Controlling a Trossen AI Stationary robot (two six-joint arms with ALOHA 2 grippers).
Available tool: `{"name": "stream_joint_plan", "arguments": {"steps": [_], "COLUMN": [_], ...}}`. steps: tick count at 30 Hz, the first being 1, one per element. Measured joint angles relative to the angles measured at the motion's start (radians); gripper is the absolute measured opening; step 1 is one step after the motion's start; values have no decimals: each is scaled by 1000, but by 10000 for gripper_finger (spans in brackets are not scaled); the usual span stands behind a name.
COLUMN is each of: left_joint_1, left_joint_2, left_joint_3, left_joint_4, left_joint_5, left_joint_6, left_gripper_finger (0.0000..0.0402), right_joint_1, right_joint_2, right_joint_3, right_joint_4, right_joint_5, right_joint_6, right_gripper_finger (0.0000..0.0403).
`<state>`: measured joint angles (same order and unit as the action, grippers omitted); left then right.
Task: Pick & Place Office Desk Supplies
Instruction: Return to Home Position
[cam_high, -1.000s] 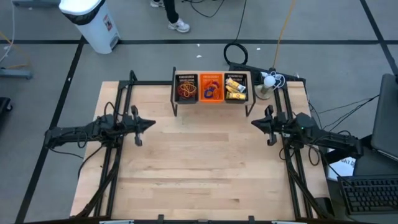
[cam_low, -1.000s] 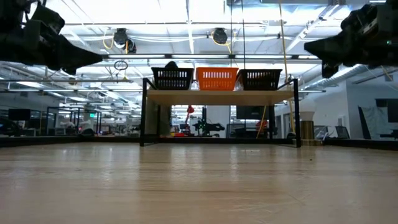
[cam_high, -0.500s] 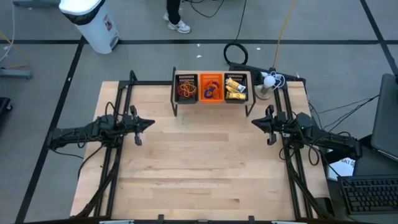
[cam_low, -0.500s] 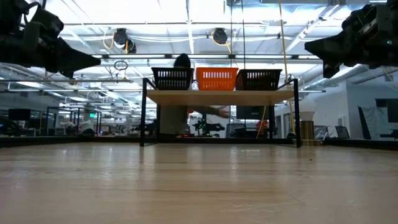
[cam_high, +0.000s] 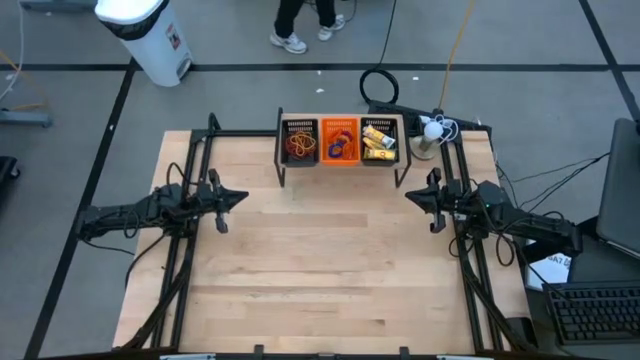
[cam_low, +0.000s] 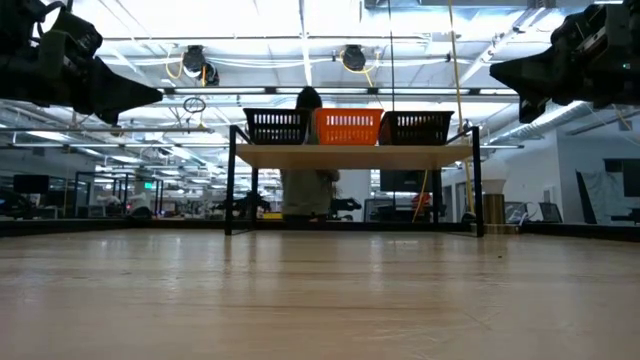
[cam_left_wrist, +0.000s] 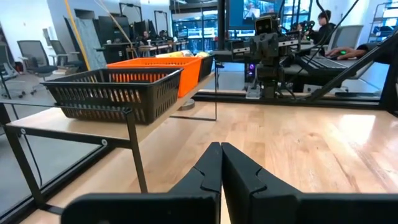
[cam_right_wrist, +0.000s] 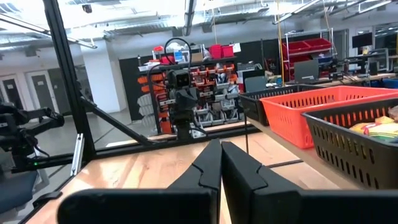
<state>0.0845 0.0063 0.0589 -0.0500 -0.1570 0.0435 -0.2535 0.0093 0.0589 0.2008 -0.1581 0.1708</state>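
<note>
High view. The office desk supplies lie binned on the shelf at upper centre: rubber-band loops in the left black bin, rings in the orange bin, yellow packets in the right black bin, the row running left to right. The left claw, mid-left, and the right claw, mid-right, hover over the tabletop below the shelf, tips facing each other, the right one nearer it; both are clenched, fingers pressed together, gripping nothing.
</note>
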Motion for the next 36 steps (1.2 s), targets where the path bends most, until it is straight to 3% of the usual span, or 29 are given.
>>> {"name": "stream_joint_plan", "arguments": {"steps": [9, 36], "left_joint_1": [0, 0], "left_joint_2": [0, 0], "left_joint_3": [0, 0], "left_joint_4": [0, 0], "left_joint_5": [0, 0], "left_joint_6": [2, 0], "left_gripper_finger": [22, 24], "right_joint_1": [0, 0], "right_joint_2": [0, 0], "right_joint_3": [0, -1], "right_joint_4": [0, 0], "right_joint_5": [0, 0], "right_joint_6": [0, 0], "right_gripper_finger": [0, 0]}}
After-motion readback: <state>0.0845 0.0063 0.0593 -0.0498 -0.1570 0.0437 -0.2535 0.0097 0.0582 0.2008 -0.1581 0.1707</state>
